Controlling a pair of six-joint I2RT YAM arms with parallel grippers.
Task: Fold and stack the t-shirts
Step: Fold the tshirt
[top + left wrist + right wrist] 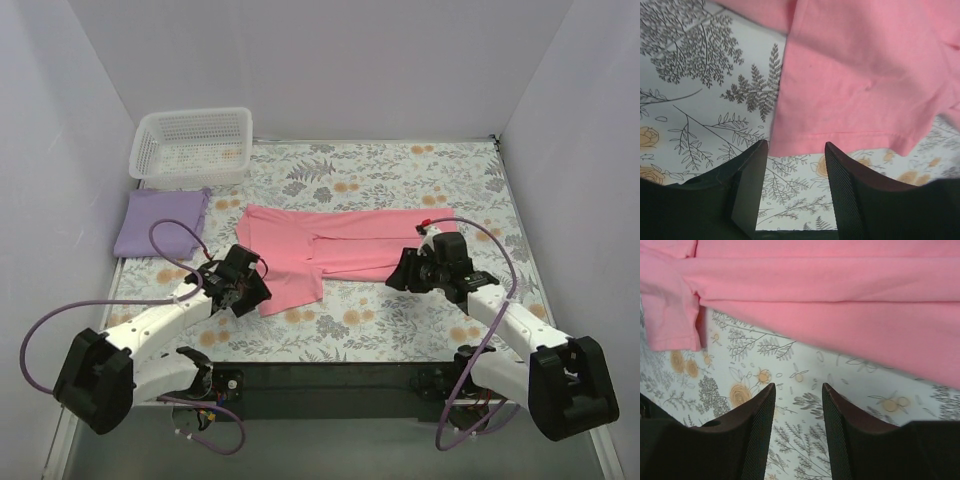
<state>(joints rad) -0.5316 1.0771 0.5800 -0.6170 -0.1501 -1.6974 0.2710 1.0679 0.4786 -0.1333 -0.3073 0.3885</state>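
The salmon-pink t-shirt [330,250] lies partly folded across the middle of the floral tablecloth; it also shows in the left wrist view [860,75] and the right wrist view [830,295]. The lavender-purple t-shirt [160,222] lies folded at the left. My left gripper [252,297] is open and empty just short of the pink shirt's near left hem; in its own view [796,145] the hem lies right at its fingertips. My right gripper [398,275] is open and empty just short of the shirt's near right edge, with only tablecloth between the jaws [798,386].
A white lattice basket [192,146] stands at the far left corner, behind the purple shirt. The floral tablecloth [400,170] covers the table. White walls close in the left, back and right sides. Purple cables loop beside both arms.
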